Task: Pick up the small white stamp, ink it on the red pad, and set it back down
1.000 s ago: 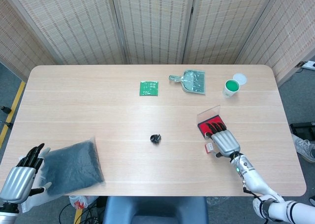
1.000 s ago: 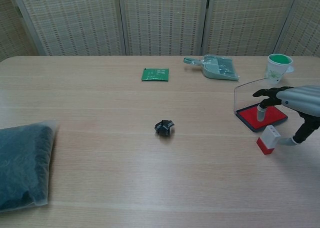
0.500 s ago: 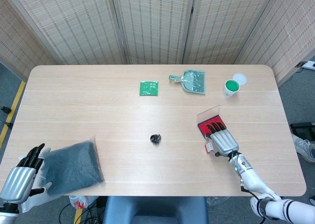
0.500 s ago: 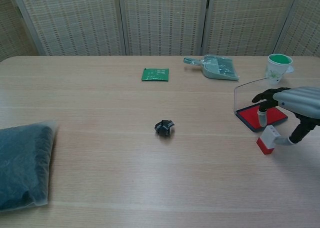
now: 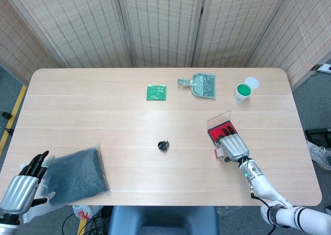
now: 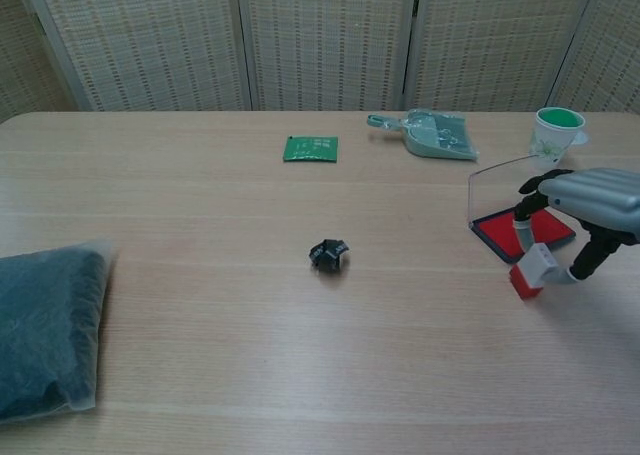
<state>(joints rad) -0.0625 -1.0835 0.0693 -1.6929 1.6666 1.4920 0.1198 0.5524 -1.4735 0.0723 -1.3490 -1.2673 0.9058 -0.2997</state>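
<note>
- The small white block-shaped stamp with a red base (image 6: pixel 531 270) sits tilted — leaning toward the right robot hand (image 6: pixel 590 203), just in front of the red ink pad with its clear raised lid (image 6: pixel 524 229).
- The right robot hand pinches the stamp's white top between thumb and a finger; its red base looks to touch the light wooden table (image 6: pixel 250 305).
- The left robot hand (image 5: pixel 23 186) rests beside a dark bag (image 5: pixel 76 174) — fingers apart, holding nothing.

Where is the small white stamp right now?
In the chest view, the stamp is at the table's right side, just in front of the red ink pad, between the right hand's fingers.
</note>
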